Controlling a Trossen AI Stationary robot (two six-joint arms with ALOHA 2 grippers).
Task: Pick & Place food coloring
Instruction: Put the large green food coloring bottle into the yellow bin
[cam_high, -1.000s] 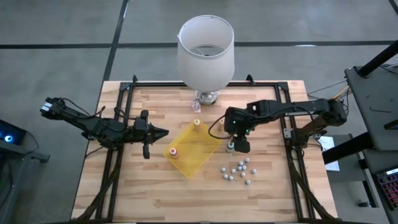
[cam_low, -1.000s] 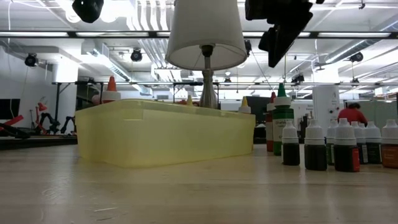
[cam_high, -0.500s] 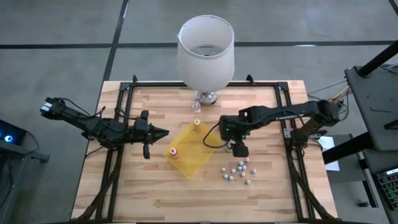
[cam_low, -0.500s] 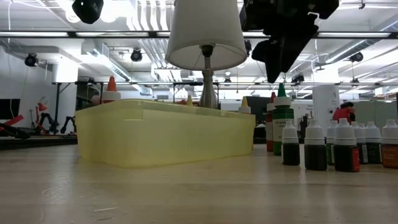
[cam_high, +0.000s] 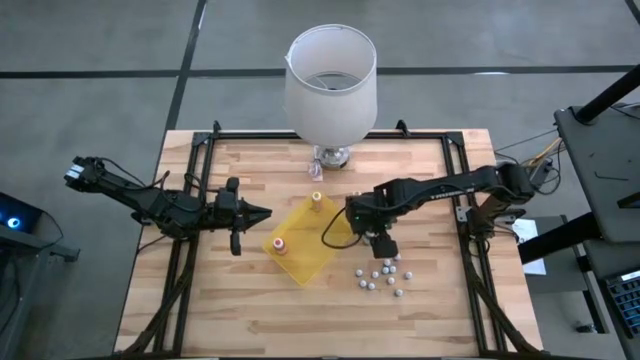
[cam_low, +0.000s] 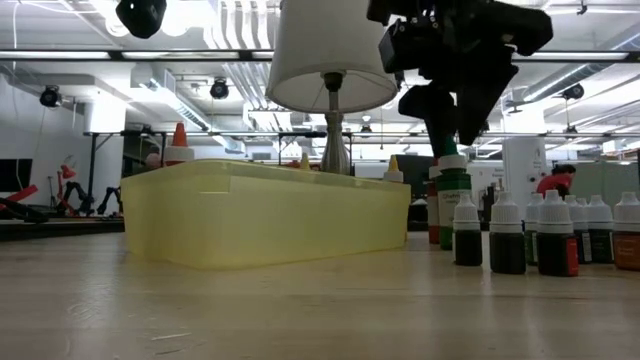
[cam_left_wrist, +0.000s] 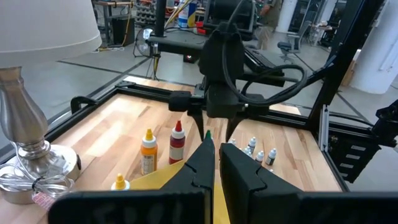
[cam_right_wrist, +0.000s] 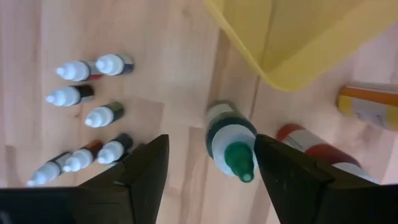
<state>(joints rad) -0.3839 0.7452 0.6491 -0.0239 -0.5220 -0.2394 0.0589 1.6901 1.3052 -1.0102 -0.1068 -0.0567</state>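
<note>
Green-capped bottle (cam_right_wrist: 230, 147), yellow tray (cam_right_wrist: 292, 37).

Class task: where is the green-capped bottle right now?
The green-capped bottle stands upright on the table beside the yellow tray's corner, next to a red-capped bottle, between the open right gripper's fingers.

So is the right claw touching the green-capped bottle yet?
Apart. The right wrist view shows the green-capped bottle standing between the right claw's open fingers, with bare wood showing on its left side.
</note>
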